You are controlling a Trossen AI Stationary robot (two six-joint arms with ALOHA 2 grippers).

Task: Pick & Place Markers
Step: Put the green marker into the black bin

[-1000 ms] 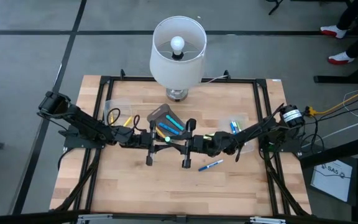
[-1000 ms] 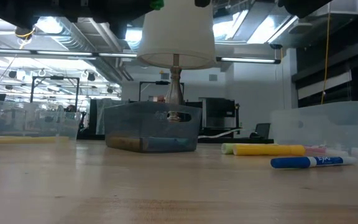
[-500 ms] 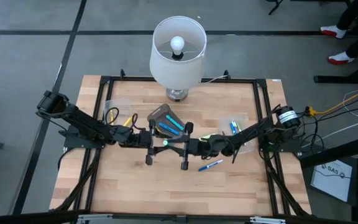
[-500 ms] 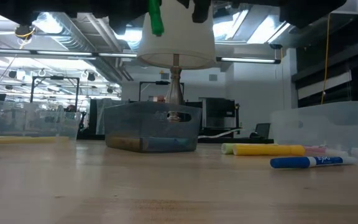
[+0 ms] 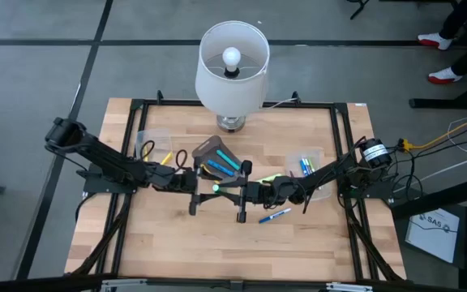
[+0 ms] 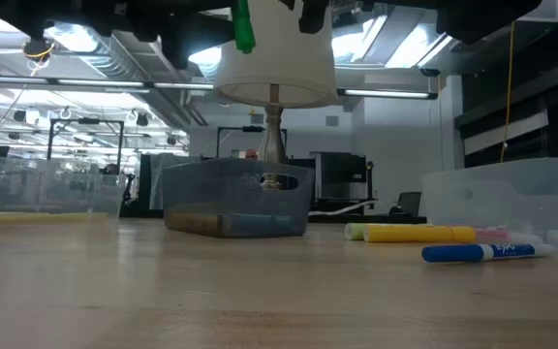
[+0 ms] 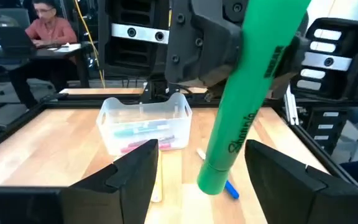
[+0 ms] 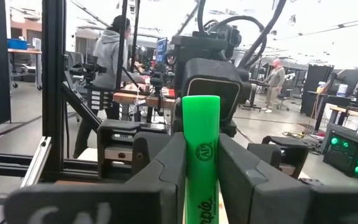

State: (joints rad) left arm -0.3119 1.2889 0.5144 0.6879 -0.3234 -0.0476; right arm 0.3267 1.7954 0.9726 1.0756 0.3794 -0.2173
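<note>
The two arms meet over the middle of the wooden table (image 5: pixel 177 243), in front of a white-shaded lamp (image 5: pixel 232 65). The right gripper (image 8: pixel 201 168) has its fingers (image 8: pixel 166 171) pressed against both sides of a green marker (image 8: pixel 200 155), which stands upright between them. In the left wrist view the same green marker slants across the frame, its upper end clamped in the right arm's dark gripper, while the left gripper (image 7: pixel 201 171) has its own two fingers (image 7: pixel 135 174) spread wide to either side of the marker's lower end without touching it. From above, the green spot of the marker shows between the two grippers, just in front of a dark tilted bin (image 5: pixel 216 156) that holds cyan and blue markers. A blue marker (image 5: pixel 275 216) lies loose on the wood near the right arm, and at table height a yellow marker (image 6: pixel 417 233) lies just behind it. A clear tub (image 5: pixel 305 165) beside the right arm holds more markers, and another clear container (image 5: pixel 154 146) by the left arm holds a yellow one. People sit at desks in the room behind.
</note>
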